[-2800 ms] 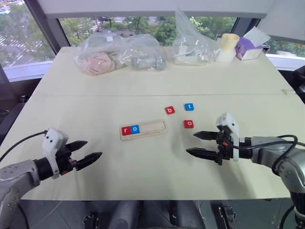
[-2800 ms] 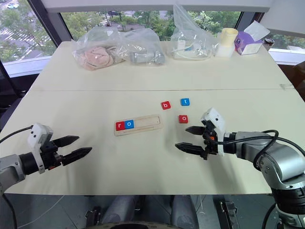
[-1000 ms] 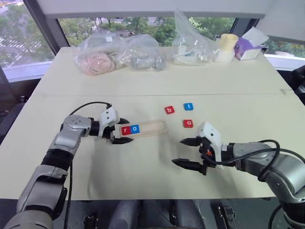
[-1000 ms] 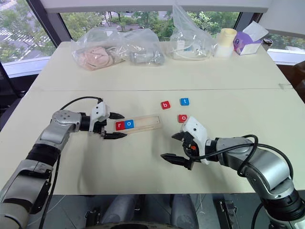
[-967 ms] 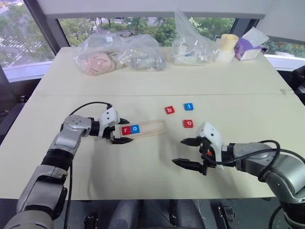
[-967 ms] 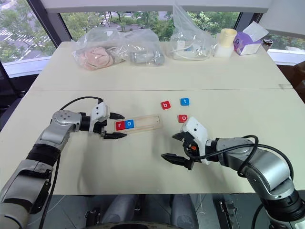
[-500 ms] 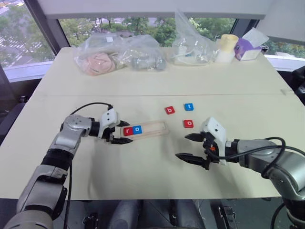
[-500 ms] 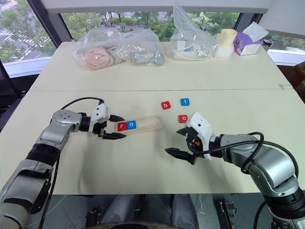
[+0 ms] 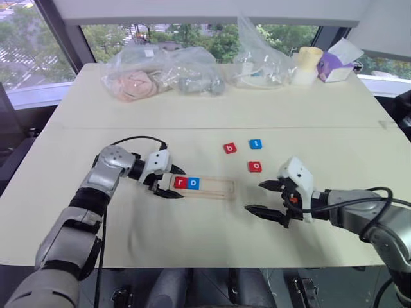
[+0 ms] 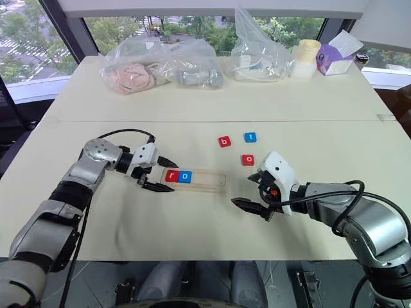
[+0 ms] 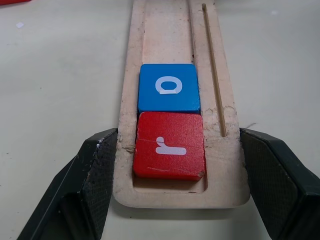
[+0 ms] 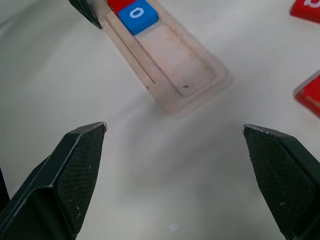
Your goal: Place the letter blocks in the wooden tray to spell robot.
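- The wooden tray (image 9: 202, 186) is a long, pale strip with rounded corners and a shallow rectangular recess; a thin groove runs beside the recess. It lies flat on the smooth cream worktop (image 9: 192, 115).
- My left tool (image 9: 172, 183) is closed onto the tray's left end, one black textured finger against each long edge.
- I count five letter blocks, all flat squares with white lowercase letters: three red, two blue.
- Two sit in the recess at its left end, touching: the red r (image 11: 169, 145), then the blue o (image 11: 169, 87).
- Three lie loose on the worktop at about 1 o'clock from the tray: the red b (image 9: 230, 148), the blue t (image 9: 255, 144) and the red o (image 9: 255, 167).
- My right tool (image 9: 264, 197) hangs at 3 o'clock from the tray, fingers spread wide, holding nothing.
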### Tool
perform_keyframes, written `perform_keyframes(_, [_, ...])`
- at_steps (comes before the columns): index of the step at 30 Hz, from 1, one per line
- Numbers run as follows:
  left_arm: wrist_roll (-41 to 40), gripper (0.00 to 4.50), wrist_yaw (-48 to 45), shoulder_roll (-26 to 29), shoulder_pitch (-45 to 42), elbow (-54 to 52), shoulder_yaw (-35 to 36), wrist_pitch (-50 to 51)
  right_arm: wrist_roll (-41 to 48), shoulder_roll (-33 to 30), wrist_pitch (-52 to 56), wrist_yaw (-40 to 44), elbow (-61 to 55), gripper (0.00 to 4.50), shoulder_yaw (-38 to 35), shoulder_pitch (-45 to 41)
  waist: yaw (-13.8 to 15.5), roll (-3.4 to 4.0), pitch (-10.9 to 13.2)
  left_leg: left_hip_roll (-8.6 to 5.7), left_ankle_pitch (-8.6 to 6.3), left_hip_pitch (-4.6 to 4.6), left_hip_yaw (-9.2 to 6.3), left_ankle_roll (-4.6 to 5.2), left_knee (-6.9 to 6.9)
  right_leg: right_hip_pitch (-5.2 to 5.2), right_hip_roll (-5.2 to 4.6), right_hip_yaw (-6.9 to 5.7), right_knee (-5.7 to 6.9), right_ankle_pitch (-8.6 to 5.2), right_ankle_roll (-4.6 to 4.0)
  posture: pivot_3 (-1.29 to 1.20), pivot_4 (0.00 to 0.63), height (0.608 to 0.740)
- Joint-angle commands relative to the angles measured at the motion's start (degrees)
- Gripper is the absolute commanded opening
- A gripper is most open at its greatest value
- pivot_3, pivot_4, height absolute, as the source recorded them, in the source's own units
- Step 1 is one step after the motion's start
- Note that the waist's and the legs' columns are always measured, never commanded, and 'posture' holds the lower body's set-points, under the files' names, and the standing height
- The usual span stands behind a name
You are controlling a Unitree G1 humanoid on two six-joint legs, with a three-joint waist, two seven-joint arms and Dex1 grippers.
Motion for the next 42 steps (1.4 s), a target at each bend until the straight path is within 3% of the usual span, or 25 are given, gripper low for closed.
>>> perform_keyframes(1, [1.96,3.15,-0.68,-0.09,-0.35,1.03,-1.13,0.46,0.37,0.08,-0.63,-0.59,-2.27,4.50,-1.93,0.42,-0.06,0.00,0.00,0.00,0.00,0.01,0.00,0.00,0.05,0.06,0.00,0.00,-0.02,0.01,0.03,0.00,0.150,0.740])
perform_keyframes(2, [1.56,4.16,-1.34,-0.13,-0.22,0.67,-1.13,1.60,0.33,0.09,-0.76,-0.64,-2.23,4.50,-1.89,0.58,-0.08,0.00,0.00,0.00,-0.01,0.02,0.00,0.01,0.09,0.08,0.00,0.00,-0.02,0.02,0.04,0.00,0.150,0.740])
perform_keyframes(3, [1.28,4.48,-1.70,-0.16,-0.07,0.27,-1.06,2.29,0.29,0.11,-0.86,-0.70,-2.21,4.50,-1.86,0.71,-0.07,0.01,0.00,0.00,-0.01,0.03,0.00,0.01,0.10,0.10,0.00,0.00,-0.02,0.03,0.03,0.00,0.150,0.740])
perform_keyframes(11, [-0.98,4.48,0.11,1.39,2.70,-7.36,1.68,7.32,-3.14,2.53,-4.13,-3.61,1.93,4.50,-1.38,-2.77,-0.13,0.01,0.00,0.00,-0.01,0.07,-0.03,0.01,0.08,0.13,-0.01,0.00,-0.03,0.04,0.04,0.00,0.150,0.740])
perform_keyframes(19, [-9.00,4.48,1.82,10.89,2.50,-18.99,11.41,26.70,-14.60,20.92,-5.56,-17.83,23.48,4.50,6.25,-25.13,-1.99,-0.03,0.04,0.07,0.02,0.03,-0.07,-0.02,-0.08,-0.14,0.12,0.03,0.09,0.14,-0.06,0.00,0.150,0.740])
perform_keyframes(25, [-18.72,4.48,14.88,11.62,6.70,-31.02,24.49,42.90,-20.78,33.71,-8.55,-25.48,40.80,4.50,6.89,-33.18,-1.91,-0.01,0.05,0.02,0.11,-0.02,-0.02,-0.16,-0.47,-0.48,0.12,0.14,0.21,0.17,-0.05,0.00,0.150,0.740])
perform_keyframes(35, [-31.82,4.48,31.53,10.02,20.60,-56.65,36.98,58.85,-29.12,39.26,-13.09,-27.63,45.94,4.50,11.35,-33.53,-2.08,0.00,0.05,0.05,0.34,0.09,-0.04,-0.52,-0.78,-0.56,0.23,0.27,0.22,0.23,-0.15,0.00,0.150,0.740])
perform_keyframes(38, [-32.84,4.50,33.80,10.13,22.36,-58.34,37.15,59.12,-30.52,40.97,-13.94,-27.60,46.27,3.73,12.17,-33.29,-2.07,0.00,0.05,0.15,0.43,0.13,-0.05,-0.64,-0.80,-0.56,0.37,0.27,0.23,0.30,-0.28,0.00,0.150,0.740])
perform_keyframes(42, [-32.82,4.50,34.93,10.71,23.58,-58.12,36.27,58.07,-33.51,42.47,-16.24,-28.06,47.09,1.58,14.22,-33.24,-2.08,0.00,0.05,0.27,0.51,0.19,-0.02,-0.74,-0.81,-0.55,0.49,0.27,0.23,0.37,-0.39,0.00,0.150,0.740])
